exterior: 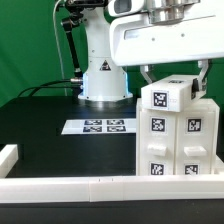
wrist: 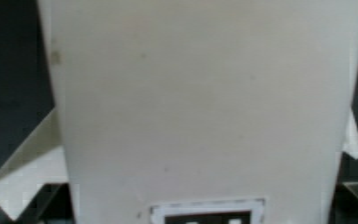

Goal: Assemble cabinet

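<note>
The white cabinet body (exterior: 182,145) stands at the exterior view's right, with square black-and-white tags on its front. A small white tagged panel piece (exterior: 168,93) rests slightly tilted on its top. My gripper (exterior: 174,78) comes down from above and is shut on this piece, one dark finger at each side. In the wrist view the piece (wrist: 194,100) fills the space between my fingers, with a tag at its near end. My gripper (wrist: 197,205) shows only as dark finger parts at the piece's edges. The cabinet body below is mostly hidden there.
The marker board (exterior: 100,126) lies flat on the black table to the left of the cabinet. A long low white border rail (exterior: 90,186) runs along the front, with a short end (exterior: 8,156) at the left. The robot base (exterior: 103,78) stands behind.
</note>
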Controlling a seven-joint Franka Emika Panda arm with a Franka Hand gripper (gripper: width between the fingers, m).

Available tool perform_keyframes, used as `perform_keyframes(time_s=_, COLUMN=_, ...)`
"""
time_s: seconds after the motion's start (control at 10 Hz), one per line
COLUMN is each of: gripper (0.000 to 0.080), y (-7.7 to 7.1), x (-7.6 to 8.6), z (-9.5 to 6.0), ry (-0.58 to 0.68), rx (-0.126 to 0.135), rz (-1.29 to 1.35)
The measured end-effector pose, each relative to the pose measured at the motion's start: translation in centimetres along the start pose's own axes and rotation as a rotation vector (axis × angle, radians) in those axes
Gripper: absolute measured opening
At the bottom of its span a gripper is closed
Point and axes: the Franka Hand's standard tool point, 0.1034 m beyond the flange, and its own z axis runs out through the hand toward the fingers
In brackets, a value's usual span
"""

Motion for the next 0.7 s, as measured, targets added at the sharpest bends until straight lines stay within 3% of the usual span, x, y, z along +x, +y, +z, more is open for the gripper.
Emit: perform_keyframes(time_s=0.7, gripper=0.056, y=-0.18, x=-0.24, z=0.24, ry=-0.016, rx=0.009, rz=0.632)
